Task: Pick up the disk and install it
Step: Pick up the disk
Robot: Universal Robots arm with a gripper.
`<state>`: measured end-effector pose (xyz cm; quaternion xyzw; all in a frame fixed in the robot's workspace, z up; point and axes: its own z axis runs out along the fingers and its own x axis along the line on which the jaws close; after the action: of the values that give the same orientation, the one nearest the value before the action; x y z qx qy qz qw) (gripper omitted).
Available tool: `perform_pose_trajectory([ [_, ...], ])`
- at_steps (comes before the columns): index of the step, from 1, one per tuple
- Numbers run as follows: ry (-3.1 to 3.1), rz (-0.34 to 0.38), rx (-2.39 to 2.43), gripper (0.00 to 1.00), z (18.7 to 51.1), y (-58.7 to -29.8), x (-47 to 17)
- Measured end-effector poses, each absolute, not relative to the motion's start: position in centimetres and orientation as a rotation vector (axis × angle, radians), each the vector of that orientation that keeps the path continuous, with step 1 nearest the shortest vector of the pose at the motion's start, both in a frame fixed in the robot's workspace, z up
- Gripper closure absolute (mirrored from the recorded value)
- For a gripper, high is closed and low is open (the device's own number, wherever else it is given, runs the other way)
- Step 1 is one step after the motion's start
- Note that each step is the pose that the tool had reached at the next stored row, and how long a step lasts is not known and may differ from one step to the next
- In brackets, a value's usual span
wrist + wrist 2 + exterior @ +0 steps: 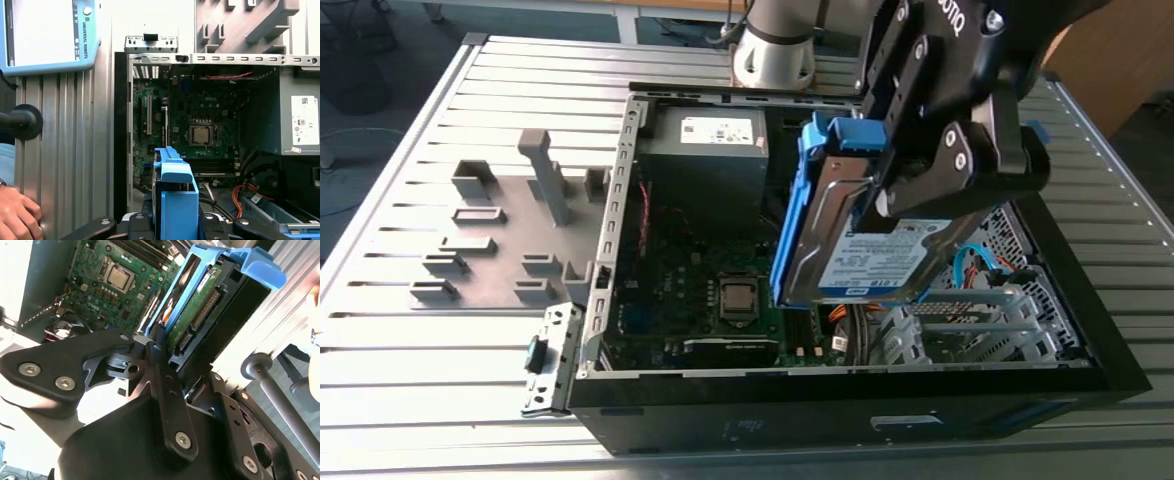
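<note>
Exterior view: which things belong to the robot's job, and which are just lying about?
In the job: the disk, clamped in the gripper; the open computer case beneath it.
Lying about: grey fixture blocks; a person's hand in the first wrist view.

Your table (414, 365): slatted metal top.
On it: open computer case (854, 412), arm's base (774, 58).
Exterior view's left: grey fixture plate (500, 240).

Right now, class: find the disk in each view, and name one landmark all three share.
Exterior view: the disk stands tilted over the computer case, toward the exterior view's right.
Second wrist view: disk edge-on, its green board showing.
First wrist view: disk end-on, blue carrier foremost, before the open case.
Shared landmark: the silver processor.
</note>
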<state>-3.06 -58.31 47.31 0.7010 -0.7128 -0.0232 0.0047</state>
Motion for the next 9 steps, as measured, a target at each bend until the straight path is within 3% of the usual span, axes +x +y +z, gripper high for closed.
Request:
perform_pose_trajectory([
  [9,-2.232,-0.073,2.196,0.64,47.31,-58.72,-3.02],
])
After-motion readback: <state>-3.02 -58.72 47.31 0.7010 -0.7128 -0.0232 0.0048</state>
